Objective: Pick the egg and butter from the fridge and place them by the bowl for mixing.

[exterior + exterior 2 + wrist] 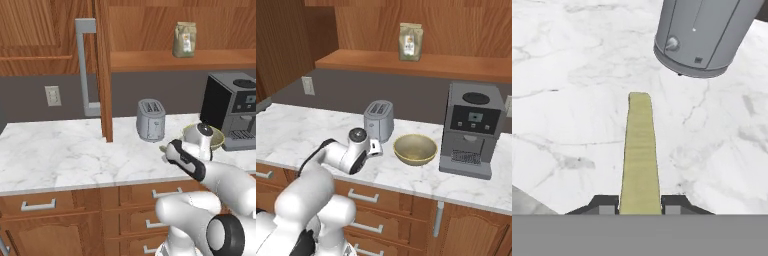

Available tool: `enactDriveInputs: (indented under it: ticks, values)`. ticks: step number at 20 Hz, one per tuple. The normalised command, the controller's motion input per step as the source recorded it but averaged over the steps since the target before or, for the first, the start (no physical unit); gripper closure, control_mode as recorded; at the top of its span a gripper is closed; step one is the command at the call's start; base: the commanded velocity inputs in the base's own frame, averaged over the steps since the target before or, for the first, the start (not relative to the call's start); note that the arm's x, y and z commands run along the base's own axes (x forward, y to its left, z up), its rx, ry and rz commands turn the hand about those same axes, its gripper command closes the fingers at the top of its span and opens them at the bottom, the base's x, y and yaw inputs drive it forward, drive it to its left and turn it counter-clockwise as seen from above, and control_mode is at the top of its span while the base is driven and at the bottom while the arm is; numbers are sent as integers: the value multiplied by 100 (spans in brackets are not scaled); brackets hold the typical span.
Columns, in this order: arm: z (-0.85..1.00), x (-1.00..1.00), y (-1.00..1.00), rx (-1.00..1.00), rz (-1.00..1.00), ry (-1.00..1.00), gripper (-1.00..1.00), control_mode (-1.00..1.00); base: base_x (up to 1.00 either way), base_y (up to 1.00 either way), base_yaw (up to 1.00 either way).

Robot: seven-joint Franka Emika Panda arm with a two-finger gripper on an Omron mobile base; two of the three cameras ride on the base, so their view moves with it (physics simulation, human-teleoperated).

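Marble counter lies below my gripper, which is clamped on the butter at one end, near the toaster. Judged light, soft and slippery; grip mid-stick, gently.

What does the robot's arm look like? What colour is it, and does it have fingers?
The arm is smooth, round and white, built from fat tube-shaped pieces with dark bands and dark round caps at the joints. At its end sits the gripper, with two small dark grey finger tips, blocky and flat. No cables, stickers or writing show on it.
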Motion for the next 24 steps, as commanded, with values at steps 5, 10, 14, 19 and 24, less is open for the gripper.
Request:
enactDriveInputs:
  ticks: [5,10,14,19,24]
  values:
    - [-32,64,0,0,0,1,100,-100,0,0,0]
    - [-16,41,0,0,0,5,100,-100,0,0,0]
    - [-1,6,0,0,0,6,100,-100,0,0,0]
    - [-24,22,0,-6,0,9,100,-100,0,0,0]
    - [-26,28,0,-2,0,2,100,-100,0,0,0]
